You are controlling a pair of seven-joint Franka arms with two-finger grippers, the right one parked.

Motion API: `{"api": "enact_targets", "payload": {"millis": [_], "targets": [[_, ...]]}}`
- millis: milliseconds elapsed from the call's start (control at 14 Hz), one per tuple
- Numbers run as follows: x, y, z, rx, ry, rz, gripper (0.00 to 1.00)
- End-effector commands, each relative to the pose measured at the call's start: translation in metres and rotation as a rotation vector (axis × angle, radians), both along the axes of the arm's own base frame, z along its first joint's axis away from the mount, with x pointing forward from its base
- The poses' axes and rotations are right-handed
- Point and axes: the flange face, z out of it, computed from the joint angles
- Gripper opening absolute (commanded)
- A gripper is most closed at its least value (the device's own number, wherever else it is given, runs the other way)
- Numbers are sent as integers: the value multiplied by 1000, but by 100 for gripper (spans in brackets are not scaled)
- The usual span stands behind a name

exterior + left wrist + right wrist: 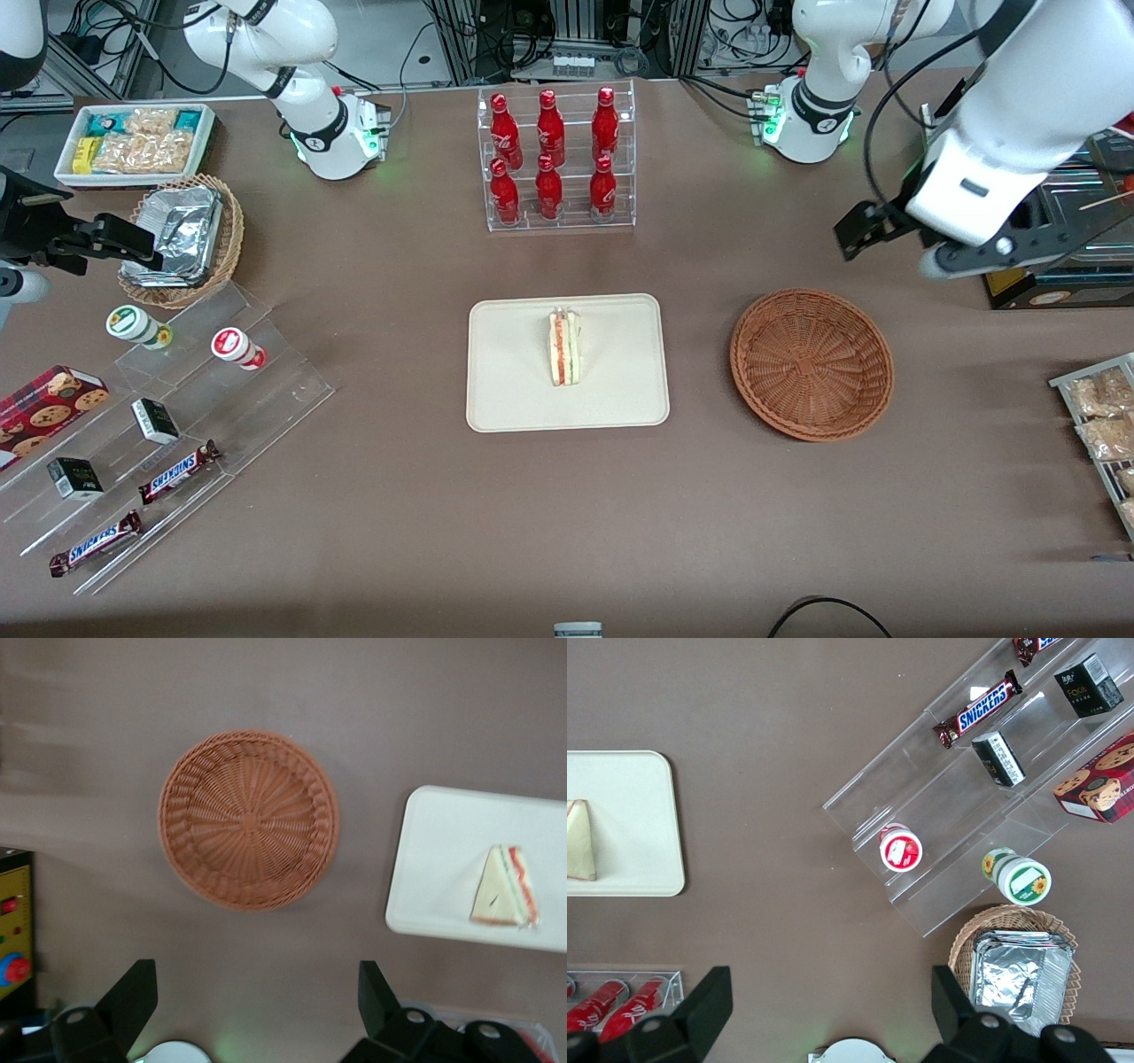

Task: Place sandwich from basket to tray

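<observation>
Snickers bars point(95, 543) on a clear stepped display stand point(266, 390) lie closest to the front camera, toward the parked arm's end of the brown bench point(399, 514). Farther from the camera, at the middle of the bench, sits the cream rectangular tray point(505, 390). The triangular sandwich point(564, 347) rests on it, roughly at its centre, with its pink and green filling edge showing. It touches nothing but the tray's flat surface. Beside the tray, toward the working arm's end and with a strip of bare bench between them, is the round reddish-brown wicker basket point(811, 363). Its woven bowl holds nothing. Farther still from the camera, a clear rack of red cola bottles point(554, 159) stands in line with the tray. The left arm's gripper point(895, 248) hangs high above the bench at the working arm's end, farther from the camera than the basket and well apart from the tray. In the wrist view its two dark fingers point(133, 997) are spread wide with nothing between them, and the basket and tray appear far below. Judging from this layout, the job looks essentially finished: the sandwich is out of the basket and settled on the tray, and the gripper is released and clear of both. Nothing appears left to do except perhaps bringing the arm to rest.
</observation>
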Motion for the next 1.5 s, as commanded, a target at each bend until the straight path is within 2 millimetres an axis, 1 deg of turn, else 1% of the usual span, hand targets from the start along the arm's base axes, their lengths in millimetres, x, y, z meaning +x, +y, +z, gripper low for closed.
{"api": "enact_targets", "payload": {"millis": [0,71,214,286,357,429,571,643,714,786,857,929,1143,1286,1429], "targets": [[-21,14,10,-13,29,-60,100],[-26,20,14,-14,39,-80,100],[-35,42,19,-18,58,-111,100],[-39,49,25,-24,49,-146,100],[-36,67,26,-25,49,-136,100],[-33,74,26,-25,47,-126,100],[-23,77,32,-31,20,-122,100],[-15,83,35,-34,11,-142,100],[-9,86,33,-29,12,-204,100],[-6,88,37,-33,1,-282,100],[-6,99,41,-51,-8,-292,100],[-5,114,41,-76,-12,-259,100],[-4,118,37,-63,1,-240,100],[-2,118,34,-43,5,-184,100],[-1,118,31,-15,14,-185,100]]}}
